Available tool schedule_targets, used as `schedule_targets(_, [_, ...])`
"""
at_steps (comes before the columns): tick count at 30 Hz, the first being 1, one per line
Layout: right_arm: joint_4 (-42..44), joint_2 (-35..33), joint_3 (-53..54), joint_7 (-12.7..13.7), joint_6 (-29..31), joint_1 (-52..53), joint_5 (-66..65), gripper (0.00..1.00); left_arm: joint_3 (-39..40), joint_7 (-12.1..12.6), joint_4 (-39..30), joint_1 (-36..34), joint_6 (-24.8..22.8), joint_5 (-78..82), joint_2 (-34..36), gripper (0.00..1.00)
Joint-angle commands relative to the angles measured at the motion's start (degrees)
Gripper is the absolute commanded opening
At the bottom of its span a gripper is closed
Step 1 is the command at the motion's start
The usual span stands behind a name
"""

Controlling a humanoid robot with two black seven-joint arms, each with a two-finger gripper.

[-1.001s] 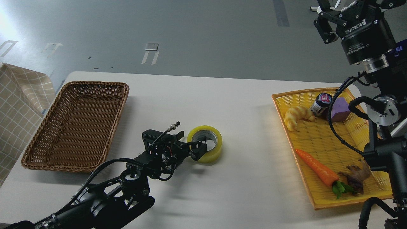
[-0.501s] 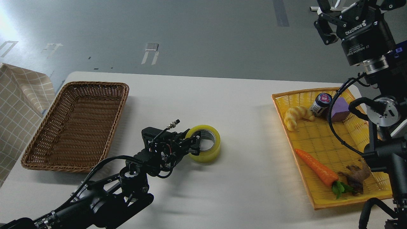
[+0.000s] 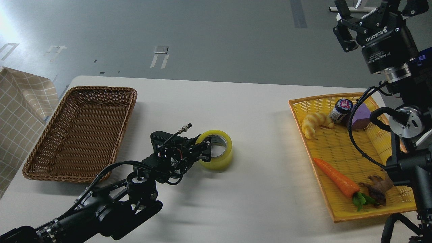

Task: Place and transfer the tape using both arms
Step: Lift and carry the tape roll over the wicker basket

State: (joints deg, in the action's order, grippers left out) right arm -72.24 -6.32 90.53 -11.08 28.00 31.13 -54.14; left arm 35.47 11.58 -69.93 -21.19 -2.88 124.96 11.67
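Note:
The yellow tape roll [image 3: 219, 158] lies flat near the middle of the white table [image 3: 263, 195], its grey-white core facing up. My left gripper [image 3: 206, 151] reaches in from the lower left and is shut on the roll's left wall, with one finger inside the core and one outside. My right gripper [image 3: 366, 15] is raised high at the top right, above the yellow tray, far from the tape. Its fingers [image 3: 344, 38] are spread open and hold nothing; the tips are partly cut off by the top edge.
A brown wicker basket [image 3: 50, 158] stands at the left of the table. A yellow tray [image 3: 303, 141] at the right holds a croissant [image 3: 314, 123], a small jar [image 3: 340, 109], a purple block [image 3: 360, 114], a carrot [image 3: 335, 177] and a brown root [image 3: 379, 185]. A checked cloth [image 3: 20, 101] lies at the far left.
My left gripper has closed on the tape's wall and drawn the roll a little to the left and away. My right gripper has shifted slightly.

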Motion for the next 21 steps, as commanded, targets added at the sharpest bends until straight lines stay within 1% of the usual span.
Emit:
schedule_targets(1, [0.0, 0.1, 0.1, 0.0, 0.0, 0.0, 0.0, 1.00, 0.0, -0.2, -0.6, -0.6, 0.0, 0.0, 0.1, 0.15])
schedule_targets(2, [0.0, 0.1, 0.1, 0.0, 0.0, 0.0, 0.0, 1.00, 0.0, -0.2, -0.7, -0.8, -0.1, 0.0, 0.1, 0.15])
schedule_targets(4, [0.0, 0.1, 0.1, 0.0, 0.0, 0.0, 0.0, 1.00, 0.0, -0.3, -1.3, -1.4, -0.3, 0.0, 0.9, 0.08])
schedule_targets(7, [0.0, 0.1, 0.1, 0.0, 0.0, 0.0, 0.0, 1.00, 0.0, -0.4, -2.6, -2.2, -0.5, 0.0, 2.5, 0.08])
schedule_targets(10, [0.1, 0.1, 0.0, 0.0, 0.0, 0.0, 0.0, 1.00, 0.1, -0.7, -4.1, -4.6, -2.0, 0.0, 6.3, 0.08])
schedule_targets(12, [0.1, 0.1, 0.1, 0.0, 0.0, -0.1, 0.0, 1.00, 0.1, -2.3, -5.2, -6.6, -2.3, 0.0, 9.7, 0.08])
schedule_targets(14, [0.1, 0.1, 0.1, 0.0, 0.0, -0.1, 0.0, 1.00, 0.2, -3.1, -6.0, -7.4, -2.3, 0.0, 11.6, 0.08])
schedule_targets(15, [0.1, 0.1, 0.1, 0.0, 0.0, -0.1, 0.0, 1.00, 0.2, -3.4, -6.5, -8.2, -2.4, 0.0, 13.7, 0.08])
schedule_targets(18, [0.1, 0.3, 0.0, 0.0, 0.0, 0.0, 0.0, 1.00, 0.2, -3.6, -7.9, -10.4, -2.5, 0.0, 18.7, 0.08])
schedule_targets(21, [0.1, 0.4, 0.0, 0.0, 0.0, 0.0, 0.0, 1.00, 0.2, -3.9, -8.1, -12.5, -2.6, 0.0, 22.3, 0.08])
